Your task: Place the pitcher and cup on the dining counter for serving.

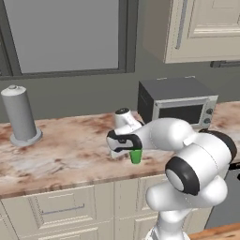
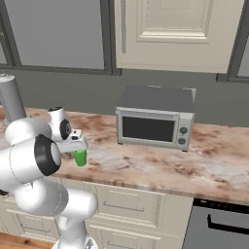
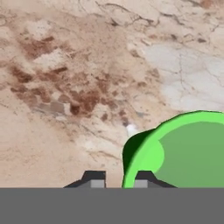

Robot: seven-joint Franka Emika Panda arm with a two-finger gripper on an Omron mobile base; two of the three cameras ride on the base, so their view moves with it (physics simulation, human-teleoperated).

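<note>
One cup (image 3: 183,153), seemingly between jaws.

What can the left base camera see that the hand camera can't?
Left base view alone: the tall grey cylinder, the toaster oven, the window and the cream cabinets under the marble counter. Hand view alone: a look down into the cup, with one dark fingertip outside its rim and the other inside. Both: the green cup at the gripper, standing on the marbled stone.
</note>
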